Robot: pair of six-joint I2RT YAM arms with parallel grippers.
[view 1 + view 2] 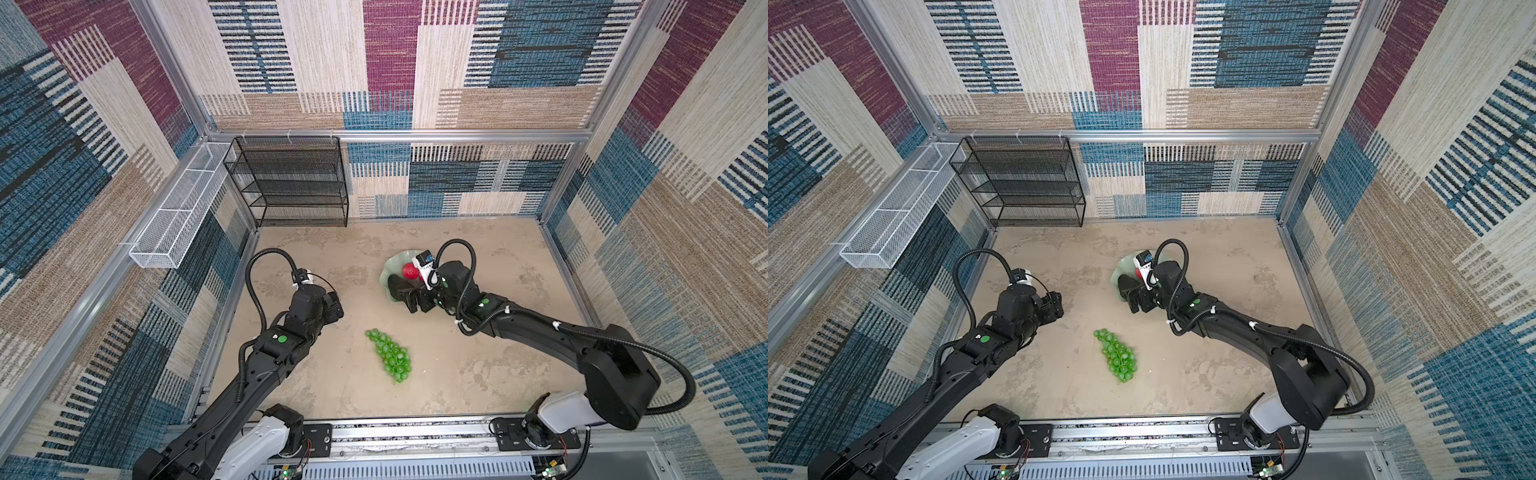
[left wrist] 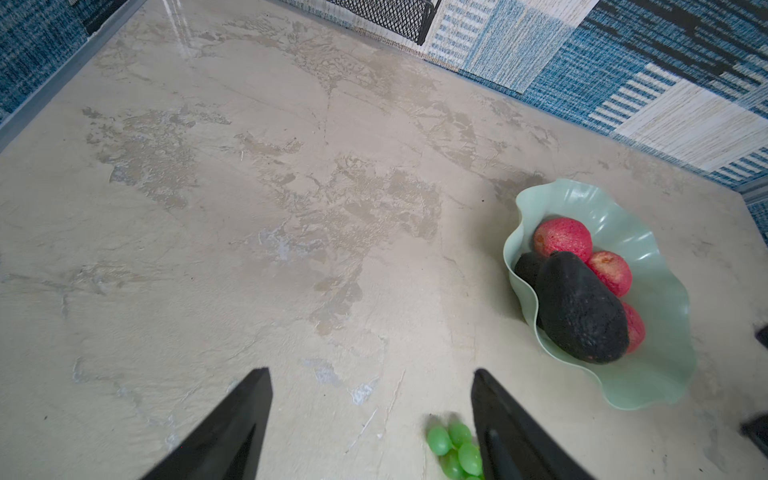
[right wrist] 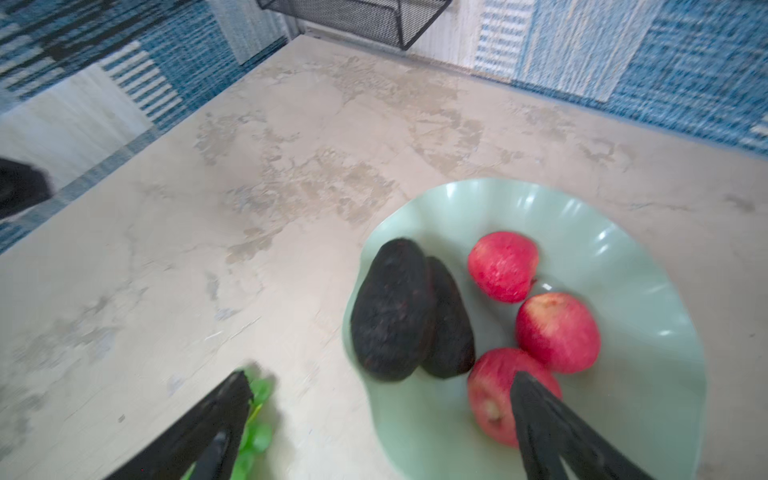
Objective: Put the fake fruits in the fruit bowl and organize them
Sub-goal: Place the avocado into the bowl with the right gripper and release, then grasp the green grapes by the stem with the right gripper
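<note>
**Grapes outside the bowl, both grippers empty**

The fruit bowl sat on the table right of centre, well clear of the back wall and the right-hand rail, with bare tabletop all round it. Inside lay two avocados side by side against the rim and three apples beside them. The grapes lay on the open table nearer the robot, apart from the bowl, between the two arms. A black mesh rack stood in the back left corner. A white wire basket hung on the left wall, above the table.

The right gripper hung over the bowl's near edge with its jaws spread wide and nothing in them. One finger was over the nearest apple and the other out over the table by the grapes; the blurred wrist view did not show any contact. The left gripper hovered above bare table, jaws well apart and empty, with the grapes just beside one finger.
</note>
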